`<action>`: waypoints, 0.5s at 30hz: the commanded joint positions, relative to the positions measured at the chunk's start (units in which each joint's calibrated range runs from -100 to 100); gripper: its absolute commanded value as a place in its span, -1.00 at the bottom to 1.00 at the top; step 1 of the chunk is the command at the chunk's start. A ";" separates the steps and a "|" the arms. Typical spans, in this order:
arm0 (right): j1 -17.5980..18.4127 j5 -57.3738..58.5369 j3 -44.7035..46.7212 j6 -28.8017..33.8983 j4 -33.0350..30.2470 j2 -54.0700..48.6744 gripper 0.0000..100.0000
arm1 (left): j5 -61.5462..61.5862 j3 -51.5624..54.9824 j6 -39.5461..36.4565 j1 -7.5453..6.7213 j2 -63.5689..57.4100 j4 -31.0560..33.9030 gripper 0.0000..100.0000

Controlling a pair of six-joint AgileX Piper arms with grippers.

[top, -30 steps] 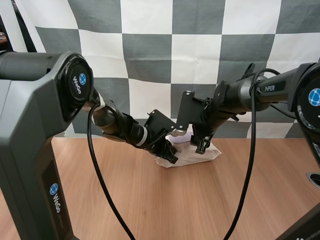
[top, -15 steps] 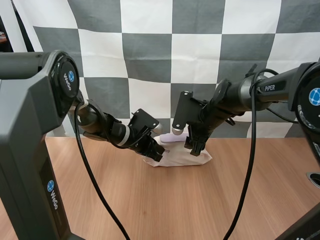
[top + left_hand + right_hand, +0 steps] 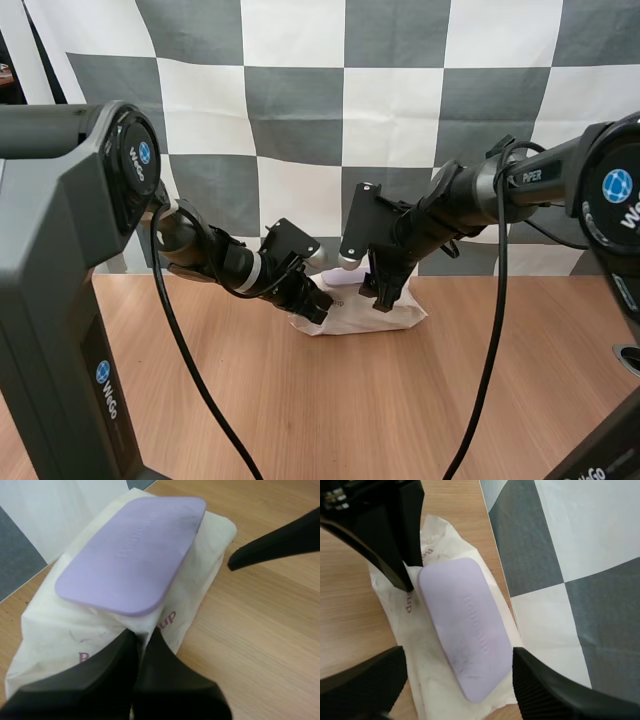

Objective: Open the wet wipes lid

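The white wet wipes pack (image 3: pixel 352 316) lies on the table (image 3: pixel 420 400) with its purple lid (image 3: pixel 132 555) flat and closed. My left gripper (image 3: pixel 318 306) is shut, and its tips (image 3: pixel 142 636) pinch a fold of the wrapper just below the lid's near edge. My right gripper (image 3: pixel 380 297) hangs open above the pack's other end. Its fingers stand wide apart on either side of the lid (image 3: pixel 467 625), clear of it. In the left wrist view one right finger (image 3: pixel 280 542) points at the table beside the pack (image 3: pixel 55 640).
Bare wooden tabletop (image 3: pixel 300 420) stretches in front of the pack toward the arms' bases. A round dark opening (image 3: pixel 630 358) shows at the table's right edge.
Both grippers and the pack slid left across the table a second ago. Over the last half second they have barely moved.
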 commanded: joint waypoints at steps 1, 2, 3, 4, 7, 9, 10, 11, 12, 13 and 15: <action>-0.02 -2.21 0.02 -0.23 0.34 0.93 1.00 | 0.24 0.06 -2.44 -0.02 -0.09 0.03 -1.00; -0.02 -2.87 0.02 -0.35 0.60 1.31 1.00 | 0.34 0.06 -2.54 -0.02 -0.09 0.03 -1.00; -0.02 -2.87 0.02 -0.67 1.09 1.64 1.00 | 0.34 0.06 -2.54 -0.02 -0.09 0.03 -1.00; -0.02 -3.48 0.02 -1.04 1.79 1.76 1.00 | 0.69 0.06 -2.54 -0.02 -0.09 0.13 -1.00; -0.02 -3.48 0.02 -1.13 2.78 2.76 1.00 | 1.94 0.10 -3.27 -0.02 -0.09 0.73 -1.00; -0.02 -3.93 0.02 -1.13 2.88 3.56 1.00 | 2.29 0.10 -3.27 -0.02 -0.09 1.09 -1.00; -0.02 -4.39 0.02 -1.13 2.92 3.87 1.00 | 2.29 0.10 -3.27 -0.02 -0.09 1.09 -1.00; -0.02 -4.96 0.02 -1.13 3.33 4.00 1.00 | 2.29 0.10 -3.27 -0.02 -0.09 1.09 -1.00; -0.02 -4.97 0.02 -1.13 3.79 4.26 1.00 | 2.29 0.10 -3.27 -0.02 -0.09 1.09 -1.00; -0.02 -4.97 0.02 -1.13 4.41 4.25 1.00 | 2.29 0.10 -3.27 -0.02 -0.09 1.26 -1.00; -0.02 -5.39 0.02 -1.13 4.66 4.25 1.00 | 2.29 0.10 -3.27 -0.02 -0.09 1.26 -1.00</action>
